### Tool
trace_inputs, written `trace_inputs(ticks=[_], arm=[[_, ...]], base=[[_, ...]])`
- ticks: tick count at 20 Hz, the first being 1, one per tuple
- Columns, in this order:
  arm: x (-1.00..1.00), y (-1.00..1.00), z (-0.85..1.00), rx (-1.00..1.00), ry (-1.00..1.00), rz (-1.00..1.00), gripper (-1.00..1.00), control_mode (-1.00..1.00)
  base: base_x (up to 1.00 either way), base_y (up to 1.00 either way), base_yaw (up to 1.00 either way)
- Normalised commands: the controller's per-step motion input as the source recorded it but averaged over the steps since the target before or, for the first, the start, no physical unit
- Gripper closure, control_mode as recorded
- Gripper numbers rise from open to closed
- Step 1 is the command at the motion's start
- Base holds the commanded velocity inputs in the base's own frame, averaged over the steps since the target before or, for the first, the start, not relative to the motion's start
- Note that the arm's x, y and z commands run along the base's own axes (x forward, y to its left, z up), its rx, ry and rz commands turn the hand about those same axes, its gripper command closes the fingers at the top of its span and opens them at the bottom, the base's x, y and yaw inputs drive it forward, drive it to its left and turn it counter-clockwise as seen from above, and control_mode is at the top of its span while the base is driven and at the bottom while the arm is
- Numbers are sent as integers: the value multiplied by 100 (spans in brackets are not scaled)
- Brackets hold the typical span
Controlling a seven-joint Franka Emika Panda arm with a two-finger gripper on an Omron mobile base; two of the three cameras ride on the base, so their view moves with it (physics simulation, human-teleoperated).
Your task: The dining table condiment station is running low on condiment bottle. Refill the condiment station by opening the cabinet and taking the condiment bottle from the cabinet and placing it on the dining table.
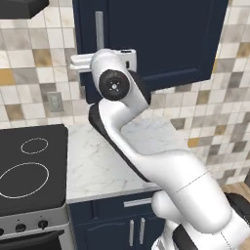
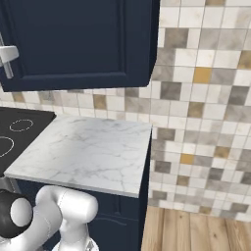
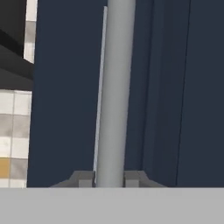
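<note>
The cabinet is a navy-blue wall cabinet above the counter, and its door looks closed. Its long silver bar handle runs upright on the door's left side. My gripper is shut on the lower part of this handle, one fingertip on each side of the bar. The door panel lies close behind the handle. The condiment bottle is hidden. The dining table is out of view.
A white marble counter lies below the cabinet, with a black cooktop to its left. A dark range hood hangs at upper left. Navy base cabinets sit under the counter. Wooden floor lies to the right.
</note>
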Motion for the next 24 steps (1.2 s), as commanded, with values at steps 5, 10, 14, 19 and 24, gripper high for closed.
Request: trace_inputs(ticks=[5, 10, 14, 19, 24], arm=[[-100, -35, 0, 8, -1, 0, 100, -100], [-100, -27, 0, 6, -1, 0, 100, -100], [-100, -14, 0, 3, 0, 0, -100, -100], [-100, 20, 5, 0, 4, -2, -100, -100], [-100, 69, 17, -6, 0, -2, -100, -100]], base=[[0, 0, 0], [0, 0, 0], [0, 0, 0], [0, 0, 0], [0, 0, 0]])
